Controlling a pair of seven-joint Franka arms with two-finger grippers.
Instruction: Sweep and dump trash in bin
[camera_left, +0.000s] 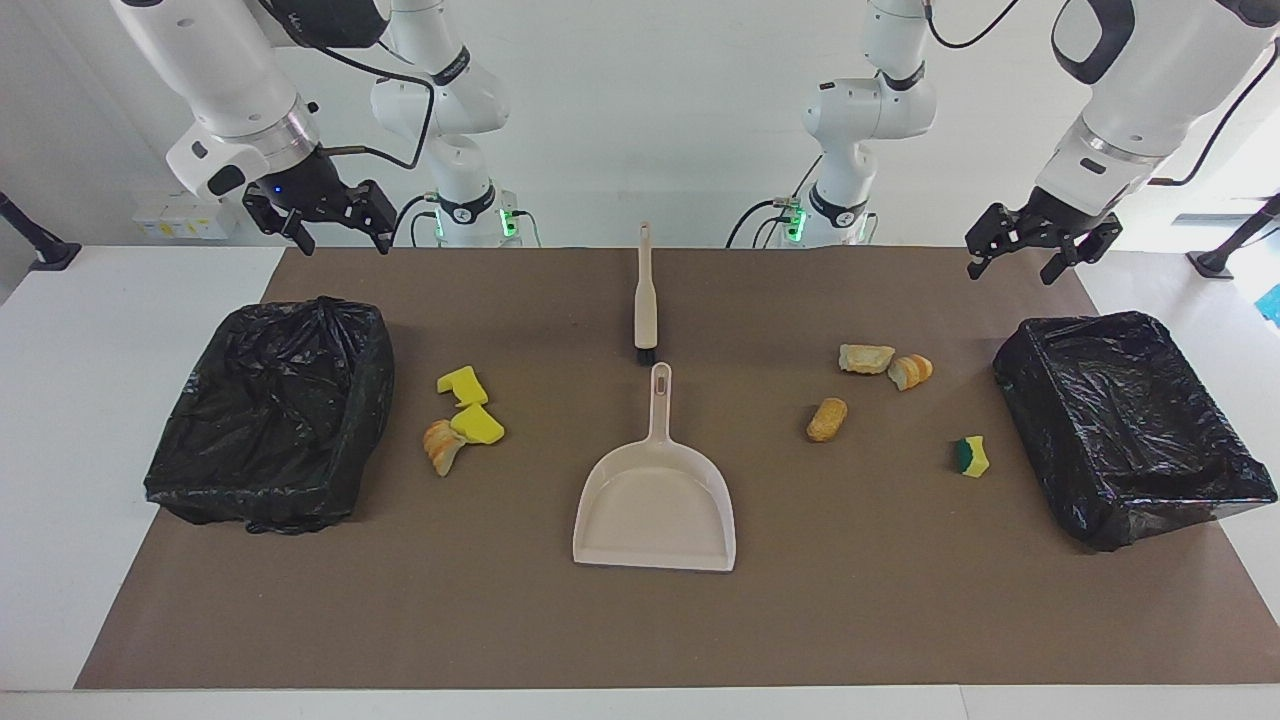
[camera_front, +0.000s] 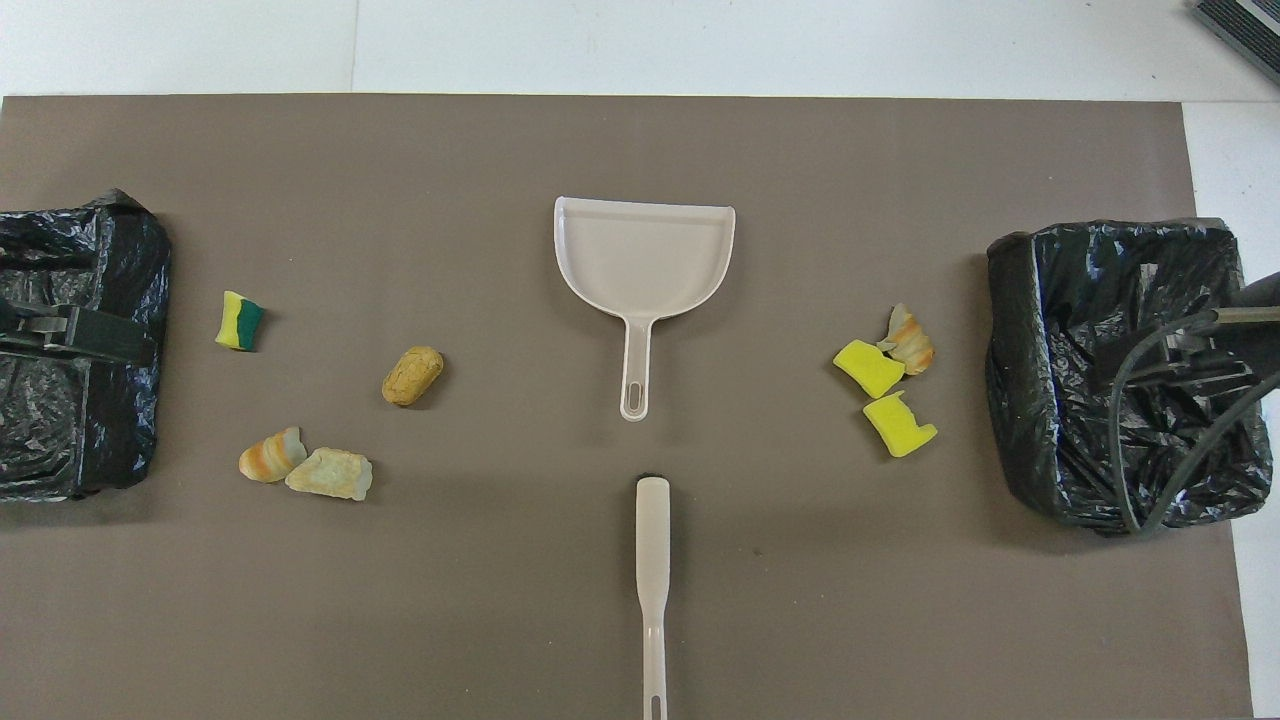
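Note:
The trash lies in two groups on the brown mat. Two yellow sponge chunks (camera_left: 478, 424) (camera_front: 868, 367) and a bread lump (camera_left: 441, 447) lie beside the bin (camera_left: 275, 415) at the right arm's end. Three bread lumps (camera_left: 866, 357) (camera_front: 412, 375) and a yellow-green sponge piece (camera_left: 970, 456) (camera_front: 239, 322) lie near the bin (camera_left: 1130, 425) at the left arm's end. Both bins are lined with black bags. My left gripper (camera_left: 1025, 262) hangs open and empty high over its bin. My right gripper (camera_left: 345, 240) hangs likewise, open and empty.
A beige dustpan (camera_left: 655, 500) (camera_front: 645, 255) lies mid-mat, its handle pointing toward the robots. A beige brush (camera_left: 645, 300) (camera_front: 652, 570) lies in line with it, nearer to the robots, bristles toward the pan's handle. White table surrounds the mat (camera_left: 900, 620).

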